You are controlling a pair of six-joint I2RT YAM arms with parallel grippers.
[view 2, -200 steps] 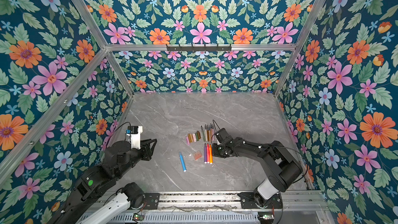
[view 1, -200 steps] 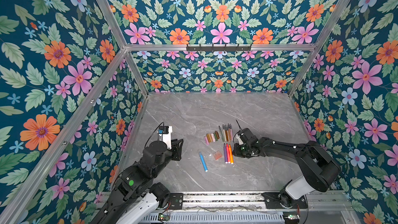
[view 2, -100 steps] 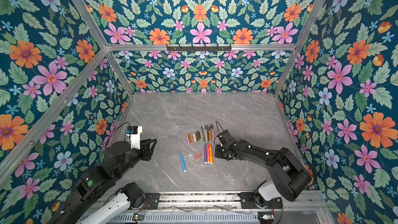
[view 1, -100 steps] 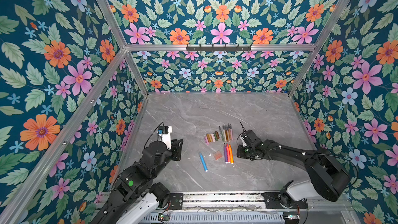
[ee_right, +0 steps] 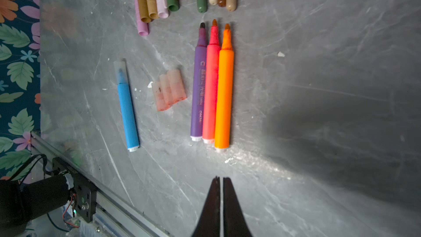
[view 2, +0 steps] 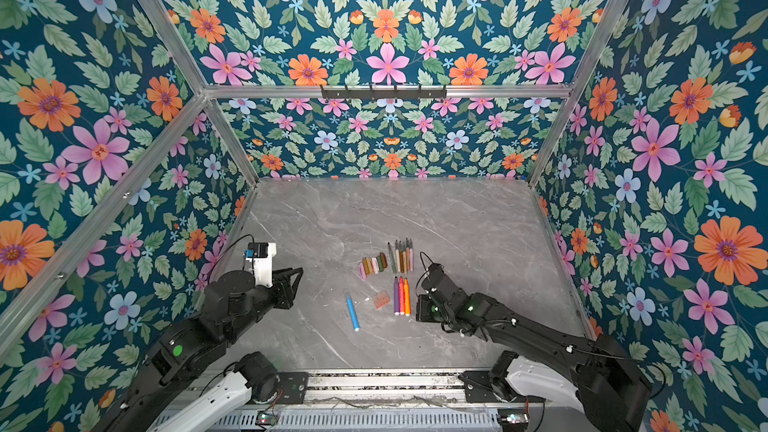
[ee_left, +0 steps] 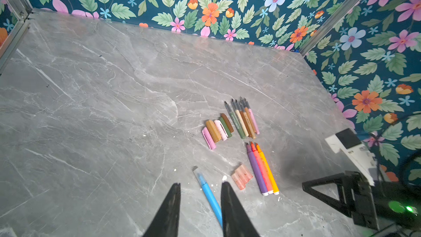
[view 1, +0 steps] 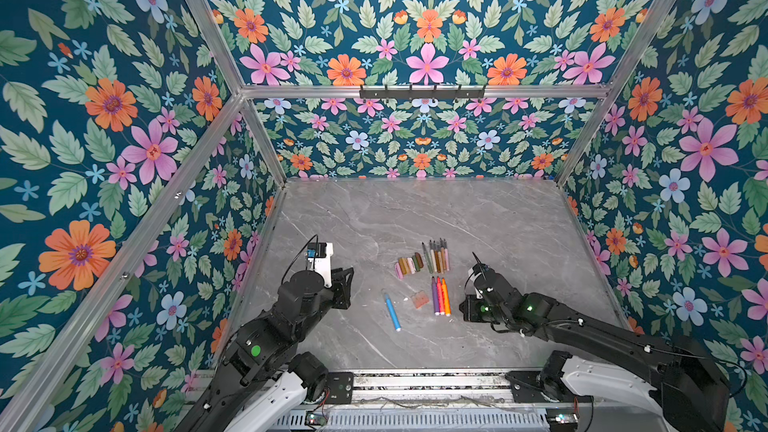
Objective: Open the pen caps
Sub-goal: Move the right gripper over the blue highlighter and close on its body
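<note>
Cap of frosted plastic (ee_right: 120, 71) on blue marker (ee_right: 127, 110), toward front edge of grey marble tabletop (ee_right: 319, 42): light, slick, probably snug; pinch its sides. Left gripper (ee_left: 201, 184) parted, empty; right gripper (ee_right: 220, 177) clenched, empty.

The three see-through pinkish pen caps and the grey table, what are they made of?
The pen caps look like thin plastic: frosted, reddish-tinted, letting light through. The table looks like grey marble, with white veins and a soft sheen, though it may be printed laminate.
</note>
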